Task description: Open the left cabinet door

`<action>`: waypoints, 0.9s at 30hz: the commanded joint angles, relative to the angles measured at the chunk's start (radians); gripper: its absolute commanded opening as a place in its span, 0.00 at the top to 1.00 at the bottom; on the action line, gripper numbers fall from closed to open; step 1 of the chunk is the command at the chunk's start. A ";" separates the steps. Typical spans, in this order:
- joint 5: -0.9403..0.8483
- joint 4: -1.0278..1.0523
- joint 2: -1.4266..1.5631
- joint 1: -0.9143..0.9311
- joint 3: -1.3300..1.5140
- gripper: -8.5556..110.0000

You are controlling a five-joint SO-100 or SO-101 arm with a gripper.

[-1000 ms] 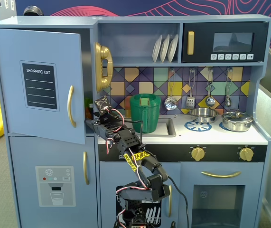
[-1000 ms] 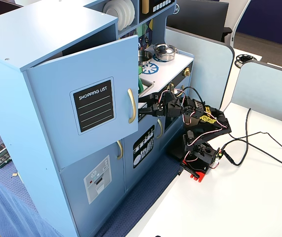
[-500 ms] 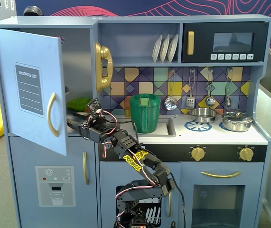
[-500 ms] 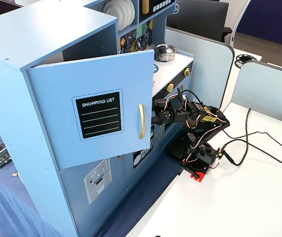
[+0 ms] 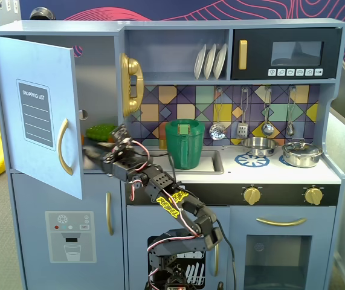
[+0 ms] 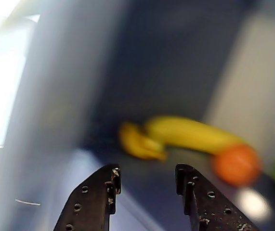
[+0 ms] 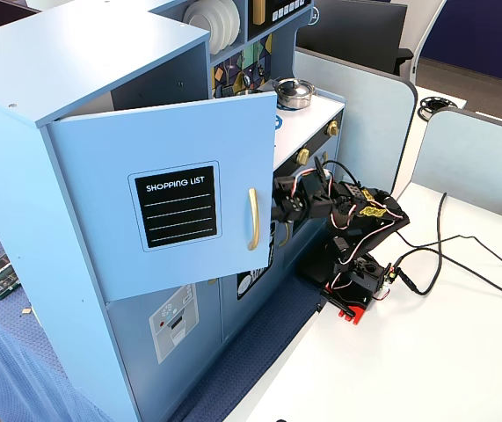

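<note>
Gripper (image 6: pixel 146 180) reached into the cabinet, jaws parted and empty, left cabinet door (image 5: pixel 36 112) stood wide open, blurred banana (image 6: pixel 185 134) lay inside.

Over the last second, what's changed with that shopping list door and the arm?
The left cabinet door swung further open, pushed from behind by the gripper, which reached into the cabinet, open and holding nothing. The green pitcher, pots and lower doors stayed put.

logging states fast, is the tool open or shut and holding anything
Tool: open, holding nothing, reaching behind the large blue-grey wooden door with the black chalkboard panel.
</note>
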 commanded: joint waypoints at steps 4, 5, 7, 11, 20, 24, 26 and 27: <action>0.193 0.227 0.049 0.365 0.025 0.87; 0.221 0.264 0.058 0.414 0.038 0.87; 0.290 0.351 0.066 0.512 0.052 0.87; 0.374 0.546 0.104 0.684 0.117 0.88; 0.408 0.933 0.305 0.914 0.465 0.89; 0.405 0.980 0.365 0.945 0.575 0.91; 0.399 1.003 0.402 0.953 0.620 0.91; 0.394 1.014 0.417 0.956 0.640 0.91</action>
